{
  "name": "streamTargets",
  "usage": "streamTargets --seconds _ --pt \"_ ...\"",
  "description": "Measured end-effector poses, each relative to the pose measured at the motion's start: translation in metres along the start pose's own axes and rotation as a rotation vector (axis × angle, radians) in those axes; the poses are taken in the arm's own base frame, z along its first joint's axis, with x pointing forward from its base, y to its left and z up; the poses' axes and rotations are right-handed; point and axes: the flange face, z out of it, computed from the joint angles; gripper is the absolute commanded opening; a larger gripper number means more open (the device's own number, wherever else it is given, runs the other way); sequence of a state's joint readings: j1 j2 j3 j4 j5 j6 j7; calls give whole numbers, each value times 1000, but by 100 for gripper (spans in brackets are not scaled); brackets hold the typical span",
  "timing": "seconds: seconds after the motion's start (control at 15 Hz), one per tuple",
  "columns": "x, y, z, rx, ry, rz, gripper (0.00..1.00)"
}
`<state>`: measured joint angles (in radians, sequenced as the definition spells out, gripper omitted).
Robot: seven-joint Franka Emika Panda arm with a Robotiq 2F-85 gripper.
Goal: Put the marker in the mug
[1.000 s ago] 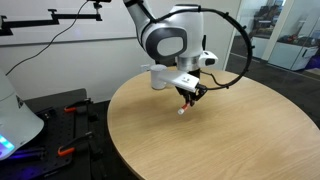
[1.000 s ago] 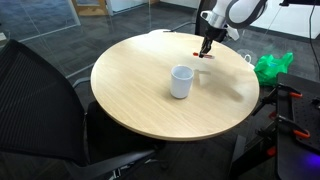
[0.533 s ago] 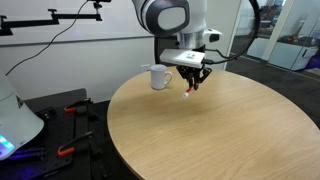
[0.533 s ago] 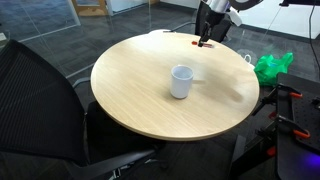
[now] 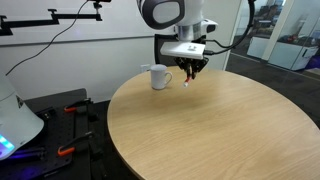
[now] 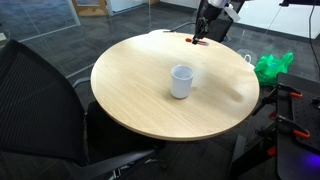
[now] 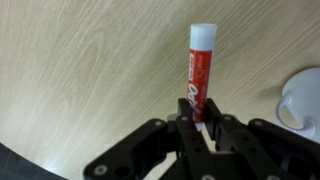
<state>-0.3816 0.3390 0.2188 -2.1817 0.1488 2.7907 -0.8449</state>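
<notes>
Marker (image 7: 200, 72): thin red stick with a white end and pale lettering on the barrel. It is pinched at its red end between the closed fingers of the pincer (image 7: 200, 122), with the white end projecting beyond the fingertips, held above the wooden bench (image 7: 80, 60). Mug (image 6: 181, 81): white, with a side handle, upright on the bench, apart from the marker

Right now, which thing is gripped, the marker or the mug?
The marker: the gripper is shut on it, its white end sticking out. The mug stands free on the table.
</notes>
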Motion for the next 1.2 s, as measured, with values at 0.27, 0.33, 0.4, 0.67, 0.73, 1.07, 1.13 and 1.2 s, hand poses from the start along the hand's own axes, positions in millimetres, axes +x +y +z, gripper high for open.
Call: streamTargets --seconds 0.27,0.33,0.4,0.67,0.73,1.07,1.13,1.2 --pt "-2 2 1 0 -4 4 5" --pt "-2 1 2 5 1 13 5" --pt "-1 0 3 12 12 23 5" --pt "16 -10 5 4 121 74 5" --pt "22 -14 5 -2 152 81 5" --pt "49 -37 8 -26 290 86 5" --pt "54 -40 7 -29 315 84 5" --pt "58 -42 5 -32 338 79 5"
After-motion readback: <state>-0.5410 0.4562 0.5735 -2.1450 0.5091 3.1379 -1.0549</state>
